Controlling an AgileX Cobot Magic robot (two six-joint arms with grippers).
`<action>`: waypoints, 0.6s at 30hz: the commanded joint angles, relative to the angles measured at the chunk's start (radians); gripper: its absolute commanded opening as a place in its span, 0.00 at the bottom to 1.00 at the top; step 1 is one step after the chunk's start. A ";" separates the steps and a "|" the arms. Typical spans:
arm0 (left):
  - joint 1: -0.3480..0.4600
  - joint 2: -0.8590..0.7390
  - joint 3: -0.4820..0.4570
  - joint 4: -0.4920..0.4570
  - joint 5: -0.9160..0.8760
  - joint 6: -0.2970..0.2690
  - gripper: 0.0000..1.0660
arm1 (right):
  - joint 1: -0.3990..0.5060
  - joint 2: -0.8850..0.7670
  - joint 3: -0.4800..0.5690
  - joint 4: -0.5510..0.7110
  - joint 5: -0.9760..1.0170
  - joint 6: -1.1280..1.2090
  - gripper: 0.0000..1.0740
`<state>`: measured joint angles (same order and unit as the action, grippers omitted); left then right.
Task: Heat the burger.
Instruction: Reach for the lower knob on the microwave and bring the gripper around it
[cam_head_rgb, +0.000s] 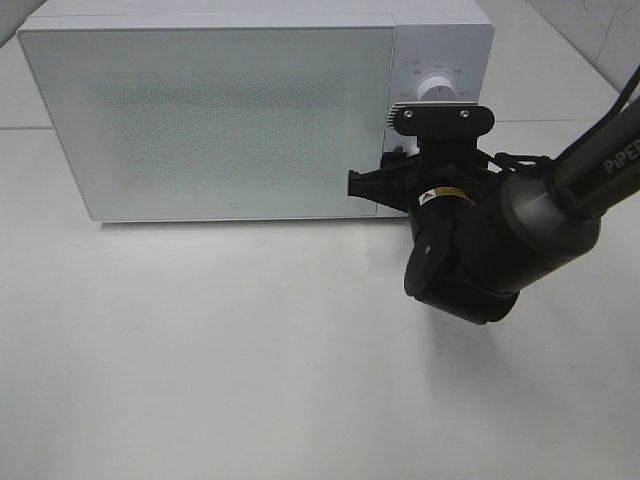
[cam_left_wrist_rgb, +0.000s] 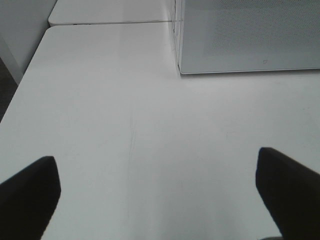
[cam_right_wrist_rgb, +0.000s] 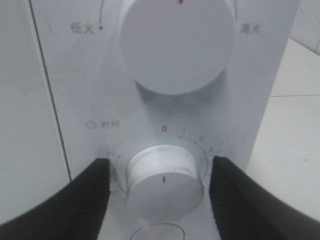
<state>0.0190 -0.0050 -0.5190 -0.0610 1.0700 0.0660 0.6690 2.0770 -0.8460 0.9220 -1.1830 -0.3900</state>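
Straddling the lower dial (cam_right_wrist_rgb: 165, 182) at the microwave's (cam_head_rgb: 220, 120) 3 o'clock edge, the right pincer (cam_right_wrist_rgb: 160, 180) stands released, fingers (cam_right_wrist_rgb: 75, 200) not touching. Left pincer (cam_left_wrist_rgb: 157, 185) gapes above the table (cam_left_wrist_rgb: 125, 100). Burger unseen; the shut frosted door (cam_head_rgb: 200, 130) hides the inside.

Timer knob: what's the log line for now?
right claw: open, straddling timer knob | left claw: open, empty | microwave door: shut | burger: unseen

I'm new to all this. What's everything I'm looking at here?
Microwave: one, white, at the back of the table, door shut.
Upper knob: one, white, on the microwave's control panel.
Lower knob: one, white with a red mark, just under the upper knob.
Table: one, white, under everything.
Left gripper: one, black, open above the table.
Right gripper: one, black, open, a finger on either side of the lower knob.
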 joint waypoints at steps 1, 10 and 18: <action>0.002 -0.013 0.003 -0.005 -0.001 -0.001 0.94 | -0.014 -0.013 -0.017 0.006 -0.215 -0.002 0.44; 0.002 -0.013 0.003 -0.005 -0.001 -0.001 0.94 | -0.016 -0.013 -0.017 0.005 -0.205 0.054 0.00; 0.002 -0.013 0.003 -0.005 -0.001 -0.001 0.94 | -0.016 -0.013 -0.017 0.005 -0.204 0.059 0.00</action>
<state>0.0190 -0.0050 -0.5190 -0.0610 1.0700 0.0660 0.6690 2.0760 -0.8480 0.9270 -1.1850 -0.3460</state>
